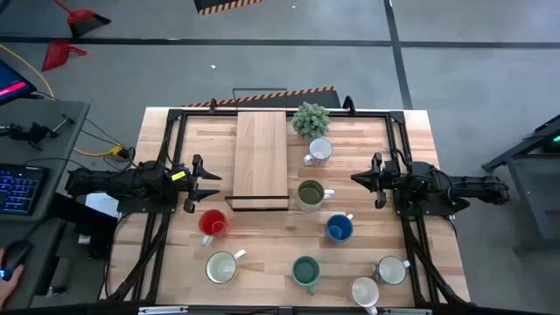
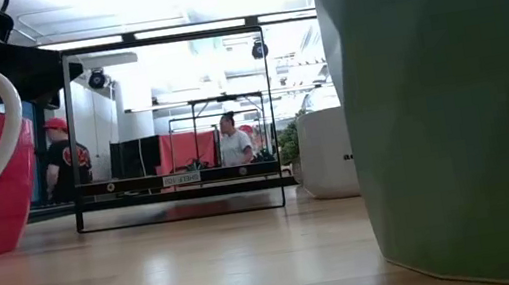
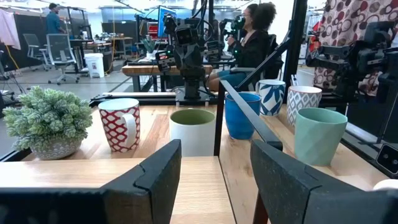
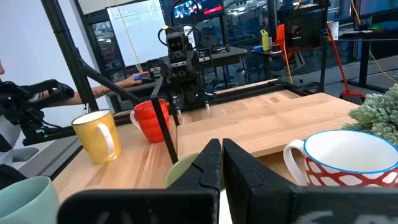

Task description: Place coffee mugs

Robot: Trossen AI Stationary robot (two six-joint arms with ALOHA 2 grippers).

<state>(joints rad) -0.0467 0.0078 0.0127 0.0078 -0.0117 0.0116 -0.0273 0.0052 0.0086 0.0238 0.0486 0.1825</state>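
High view — eight mugs in all: red mug [image 1: 213, 223] just ahead of the left gripper [image 1: 213, 183] and slightly to its side, nearest of the set; olive mug [image 1: 310, 195], blue mug [image 1: 339, 228] and patterned mug [image 1: 319, 150] between the two grippers, nearer the right gripper [image 1: 356, 178]. Teal mug [image 1: 305, 271] and three pale ones near the front edge. One wooden board [image 1: 261, 158], one potted plant [image 1: 311, 119].

Low view — red mug and a green mug loom close; the left gripper shows at the upper left.

Left wrist view — left fingers wide apart, holding nothing.

Right wrist view — right fingers pressed together, empty.
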